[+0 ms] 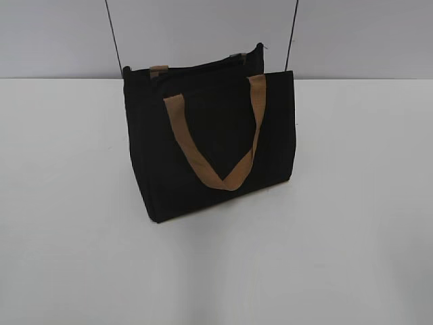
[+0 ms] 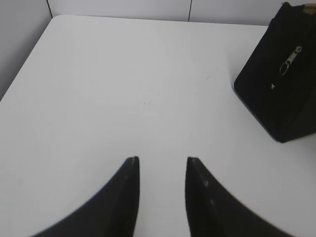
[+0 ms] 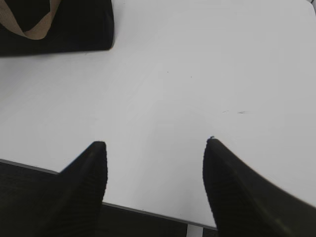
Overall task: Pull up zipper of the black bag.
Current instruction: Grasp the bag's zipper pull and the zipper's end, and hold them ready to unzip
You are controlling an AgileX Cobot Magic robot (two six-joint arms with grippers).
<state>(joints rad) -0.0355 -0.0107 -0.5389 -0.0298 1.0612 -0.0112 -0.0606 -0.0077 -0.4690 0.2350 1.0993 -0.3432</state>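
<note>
The black bag [image 1: 210, 142] stands upright mid-table in the exterior view, a tan loop handle [image 1: 216, 135] hanging down its front. Its top edge runs along the back, where the zipper is hard to make out. In the left wrist view the bag's end panel [image 2: 276, 94] sits at the far right, with a small silver pull tab [image 2: 290, 60] hanging on it. My left gripper [image 2: 162, 160] is open and empty, well left of the bag. My right gripper [image 3: 154, 144] is open and empty at the table's front edge; the bag's corner [image 3: 64, 29] shows at top left. Neither gripper shows in the exterior view.
The white table [image 1: 67, 203] spreads around the bag on all sides. Its front edge [image 3: 148, 211] lies under the right gripper. A grey wall with two thin dark vertical lines [image 1: 114, 37] stands behind the table.
</note>
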